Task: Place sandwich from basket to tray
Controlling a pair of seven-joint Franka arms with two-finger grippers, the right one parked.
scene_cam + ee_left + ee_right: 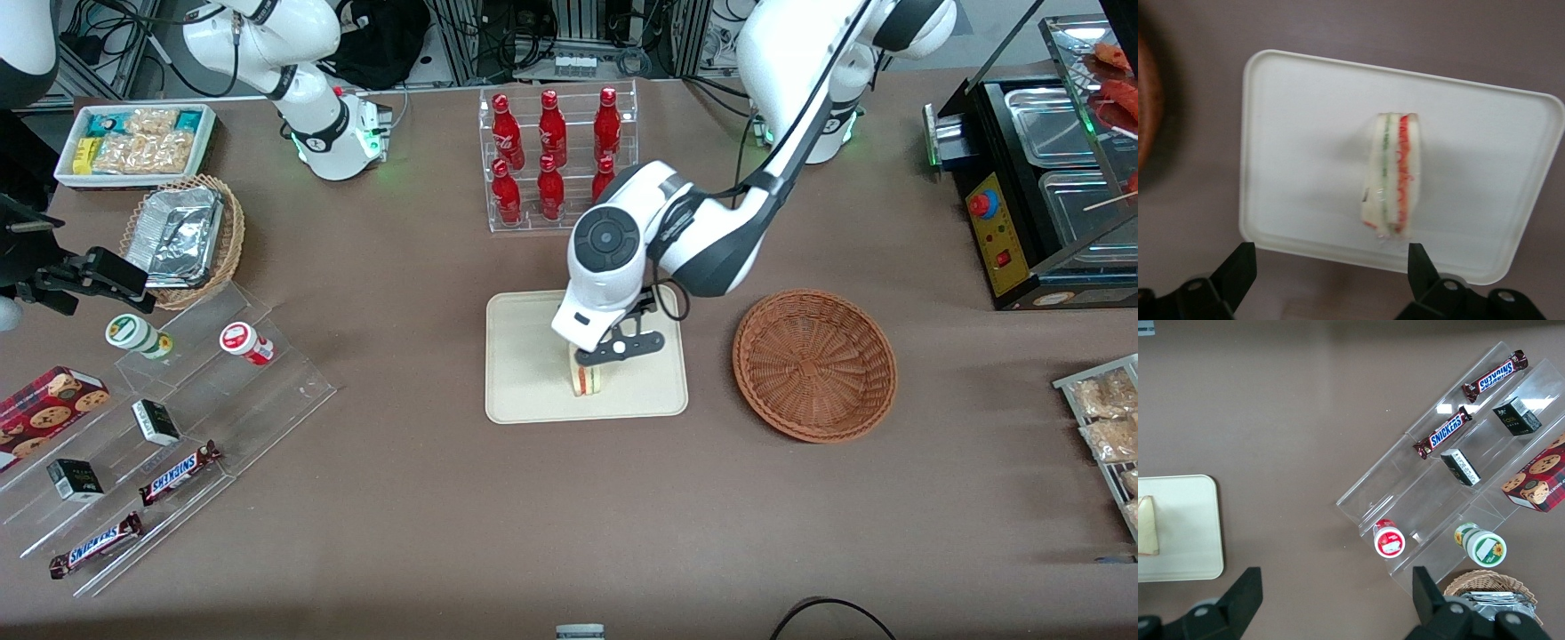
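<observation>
Stood on edge on the tray (1305,120) just below the gripper (1331,267): the sandwich (1393,175), white bread with green and red stripes on its cut face. Spread wide, held nothing, fingers (1238,267) clear on both sides. Best lifted straight up, without clipping the wedge. Basket (814,364) empty alongside.

Only readable text is "SNICKERS", on both chocolate bars (1442,439) (1494,377) lying on the clear stepped display stand (1431,487).
</observation>
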